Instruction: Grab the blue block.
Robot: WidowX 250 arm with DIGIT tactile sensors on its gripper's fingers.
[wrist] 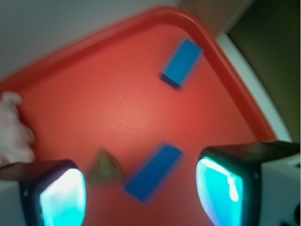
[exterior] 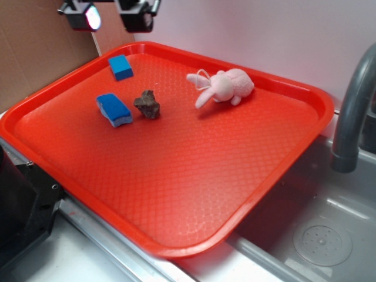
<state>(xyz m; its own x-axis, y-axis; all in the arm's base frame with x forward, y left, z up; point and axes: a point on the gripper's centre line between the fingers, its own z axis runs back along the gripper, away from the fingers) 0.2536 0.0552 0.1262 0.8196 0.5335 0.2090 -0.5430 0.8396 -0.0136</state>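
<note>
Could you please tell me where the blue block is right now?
In the exterior view, the blue block lies in the red tray's far-left corner, beyond the blue sponge and brown rock.

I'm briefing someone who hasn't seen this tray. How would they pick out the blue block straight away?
Start at the red tray and go to its far left corner. The blue block lies there alone, near the rim. Unlike the blue sponge beside the brown rock, it is sharp-edged and solid blue, with no pale underside.
</note>
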